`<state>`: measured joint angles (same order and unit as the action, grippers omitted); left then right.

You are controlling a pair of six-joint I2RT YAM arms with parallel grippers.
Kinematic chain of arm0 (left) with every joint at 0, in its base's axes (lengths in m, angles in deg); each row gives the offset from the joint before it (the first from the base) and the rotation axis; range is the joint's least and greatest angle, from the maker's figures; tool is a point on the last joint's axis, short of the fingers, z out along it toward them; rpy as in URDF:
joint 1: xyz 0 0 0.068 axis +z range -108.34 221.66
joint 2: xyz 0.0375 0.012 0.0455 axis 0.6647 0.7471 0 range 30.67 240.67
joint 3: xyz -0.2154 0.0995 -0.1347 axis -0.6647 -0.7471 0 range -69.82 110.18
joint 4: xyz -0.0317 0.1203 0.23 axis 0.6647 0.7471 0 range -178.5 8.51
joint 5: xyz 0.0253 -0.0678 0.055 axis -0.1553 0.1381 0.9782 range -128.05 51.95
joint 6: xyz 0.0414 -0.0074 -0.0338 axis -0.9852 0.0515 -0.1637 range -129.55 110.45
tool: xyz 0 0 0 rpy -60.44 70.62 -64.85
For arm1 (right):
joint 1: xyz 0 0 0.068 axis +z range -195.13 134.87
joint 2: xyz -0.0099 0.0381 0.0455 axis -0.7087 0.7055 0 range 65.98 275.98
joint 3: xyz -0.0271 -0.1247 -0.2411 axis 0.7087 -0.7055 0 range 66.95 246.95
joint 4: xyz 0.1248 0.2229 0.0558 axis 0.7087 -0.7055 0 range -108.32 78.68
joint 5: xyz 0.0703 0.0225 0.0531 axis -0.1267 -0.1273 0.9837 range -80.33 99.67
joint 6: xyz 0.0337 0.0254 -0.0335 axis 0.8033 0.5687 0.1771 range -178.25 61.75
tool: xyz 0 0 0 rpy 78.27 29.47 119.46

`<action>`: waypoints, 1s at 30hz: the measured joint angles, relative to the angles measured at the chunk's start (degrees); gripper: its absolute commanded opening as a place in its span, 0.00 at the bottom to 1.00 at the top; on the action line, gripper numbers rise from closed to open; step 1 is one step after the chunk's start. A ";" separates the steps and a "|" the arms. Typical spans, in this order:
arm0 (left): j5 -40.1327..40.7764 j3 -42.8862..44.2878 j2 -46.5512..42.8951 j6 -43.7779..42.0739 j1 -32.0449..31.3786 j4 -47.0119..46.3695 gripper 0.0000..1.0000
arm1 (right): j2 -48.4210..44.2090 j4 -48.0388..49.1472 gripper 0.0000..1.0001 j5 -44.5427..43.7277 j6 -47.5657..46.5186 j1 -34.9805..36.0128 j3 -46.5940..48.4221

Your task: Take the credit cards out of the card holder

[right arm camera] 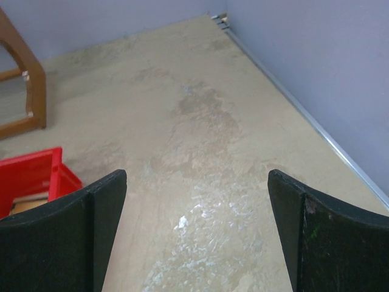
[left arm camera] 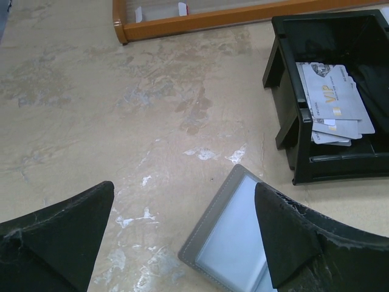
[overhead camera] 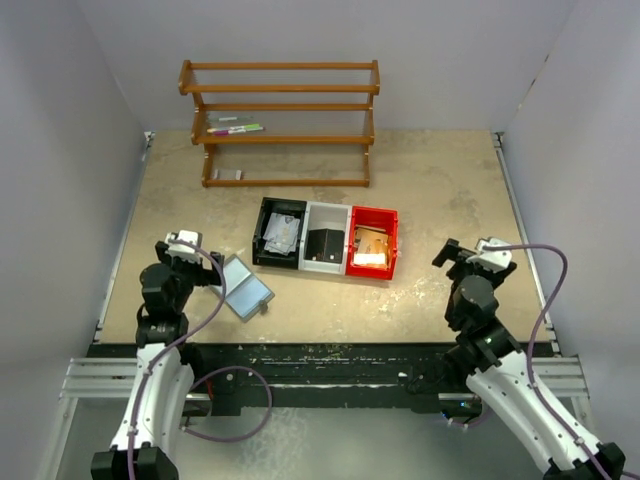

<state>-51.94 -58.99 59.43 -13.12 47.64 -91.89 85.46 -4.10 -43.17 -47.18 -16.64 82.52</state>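
Card holder (overhead camera: 245,288): lies flat and open on the table (overhead camera: 420,190), both panels spread, one inner face darker than the other. Sits just off the black bin's (overhead camera: 280,232) near left corner, close to it but apart. In the left wrist view, shows a grey border around a pale, glossy inner pocket. Cannot tell whether any card sits inside.

Left gripper (left arm camera: 184,188): spread wide and holding nothing. Hangs low over the table, left of the black bin and a little nearer the arms. Looks down on the card holder's far corner. One of the fingers (left arm camera: 292,237), the right one, overlaps the panel from above; with a gap, not touching.

Cards (left arm camera: 334,103): rest in a loose pile inside the black bin, pale grey, with "VIP" on the top one.

White bin (overhead camera: 325,240): stands tight against the black bin's right side, with something dark inside. Red bin (overhead camera: 371,242): comes next in the row, two places right of the black bin, with something tan inside.

Right gripper (right arm camera: 197,176): spread wide, nothing between the fingers. Hovers above bare table well to the right of the black bin, beyond the red bin.

Rack (overhead camera: 285,120): wooden, three shelves, well behind the black bin, against the far wall. Carries pens (overhead camera: 235,128) on its middle shelf, up and left of the black bin.
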 measured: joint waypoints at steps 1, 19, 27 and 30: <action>0.04 -0.26 -0.39 0.00 0.00 -0.26 0.99 | 0.61 1.03 1.00 1.16 -0.83 0.00 -0.74; 7.76 -0.42 2.58 1.53 0.00 -0.37 0.99 | -15.02 3.19 1.00 4.04 -6.82 -0.02 -9.84; 5.03 -7.82 -2.84 1.49 0.00 -5.31 0.99 | -7.89 7.37 1.00 5.11 -7.30 -0.02 -11.58; 4.39 -9.70 -9.09 1.49 0.00 -4.33 0.99 | -6.32 10.25 1.00 6.64 -8.33 -0.02 -14.03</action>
<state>-47.55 -68.69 50.33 -11.64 47.64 -96.22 79.15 6.15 -36.52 -55.51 -16.66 68.49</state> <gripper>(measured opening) 0.991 0.995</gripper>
